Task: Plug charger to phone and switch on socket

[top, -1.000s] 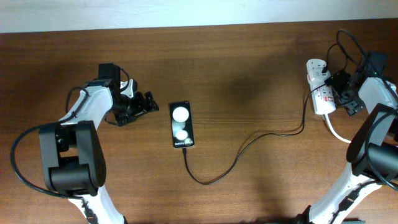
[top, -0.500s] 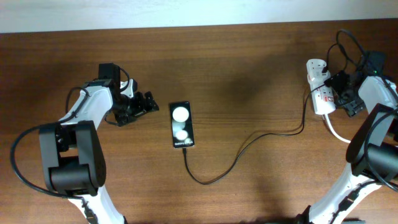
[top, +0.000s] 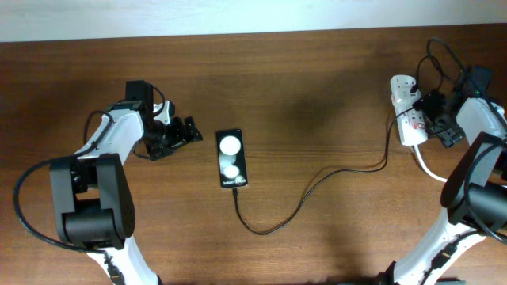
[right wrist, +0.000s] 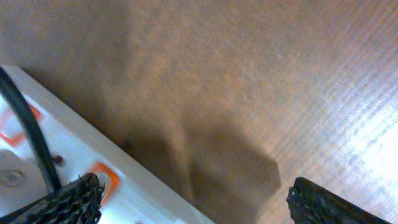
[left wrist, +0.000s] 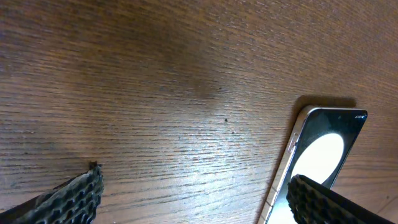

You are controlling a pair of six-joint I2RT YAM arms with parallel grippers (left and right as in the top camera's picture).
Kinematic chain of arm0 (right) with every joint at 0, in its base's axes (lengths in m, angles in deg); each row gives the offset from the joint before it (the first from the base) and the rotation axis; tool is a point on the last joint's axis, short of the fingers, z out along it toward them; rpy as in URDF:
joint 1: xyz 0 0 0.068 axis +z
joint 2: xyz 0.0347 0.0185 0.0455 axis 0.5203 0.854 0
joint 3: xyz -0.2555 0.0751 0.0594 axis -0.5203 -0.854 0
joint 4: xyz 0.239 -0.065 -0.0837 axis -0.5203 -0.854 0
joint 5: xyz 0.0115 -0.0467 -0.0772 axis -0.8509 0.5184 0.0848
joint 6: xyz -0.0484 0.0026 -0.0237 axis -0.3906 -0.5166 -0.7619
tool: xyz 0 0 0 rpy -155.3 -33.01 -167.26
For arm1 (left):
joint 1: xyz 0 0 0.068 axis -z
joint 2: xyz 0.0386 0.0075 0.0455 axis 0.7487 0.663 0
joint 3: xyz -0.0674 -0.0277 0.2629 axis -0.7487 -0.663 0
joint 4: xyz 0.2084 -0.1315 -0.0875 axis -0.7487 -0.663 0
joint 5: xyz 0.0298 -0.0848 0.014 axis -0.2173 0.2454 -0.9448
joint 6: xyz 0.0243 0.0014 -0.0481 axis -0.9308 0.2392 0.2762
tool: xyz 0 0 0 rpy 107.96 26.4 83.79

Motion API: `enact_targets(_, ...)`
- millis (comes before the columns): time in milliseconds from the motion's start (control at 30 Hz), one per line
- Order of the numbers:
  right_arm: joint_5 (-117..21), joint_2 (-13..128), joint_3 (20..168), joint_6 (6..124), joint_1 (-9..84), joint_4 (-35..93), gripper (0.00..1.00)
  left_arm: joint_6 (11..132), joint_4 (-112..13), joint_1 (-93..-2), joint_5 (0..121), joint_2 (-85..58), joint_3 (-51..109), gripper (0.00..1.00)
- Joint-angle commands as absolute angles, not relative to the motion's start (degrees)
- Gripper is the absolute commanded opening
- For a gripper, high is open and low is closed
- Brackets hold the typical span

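Socket (top: 407,119) lies at three o'clock on counter (top: 317,95): rigid, light, likely to slide, so press its switch (right wrist: 104,177) straight down. Right claw (top: 434,115) gapes beside it. Left claw (top: 192,131) gapes at nine o'clock of phone (top: 230,159). Limp charger (top: 349,169) meets phone's six o'clock end.

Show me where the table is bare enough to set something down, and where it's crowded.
Bare: the table stretch between the phone and the socket, behind the charger; the front strip below the charger's loop. Crowded: around the socket, with the right gripper and its white cord; tight between left gripper and phone.
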State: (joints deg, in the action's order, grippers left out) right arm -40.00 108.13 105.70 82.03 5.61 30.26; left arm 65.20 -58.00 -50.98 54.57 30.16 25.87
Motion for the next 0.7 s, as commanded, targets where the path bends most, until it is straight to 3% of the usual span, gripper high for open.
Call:
enact_targets(0, -40.3, 109.5, 104.7, 81.7, 7.3, 31.6, 0.99, 65.3, -58.0, -51.2, 53.7, 30.1, 25.3, 0.99)
enact_targets(100, -48.4, 109.5, 104.7, 81.7, 7.3, 32.5, 0.99, 65.3, -58.0, -51.2, 53.7, 30.1, 25.3, 0.99)
enact_targets(667, -52.9, 112.6, 104.6, 81.7, 7.3, 28.1, 0.99, 65.3, -58.0, -51.2, 53.7, 30.1, 25.3, 0.99)
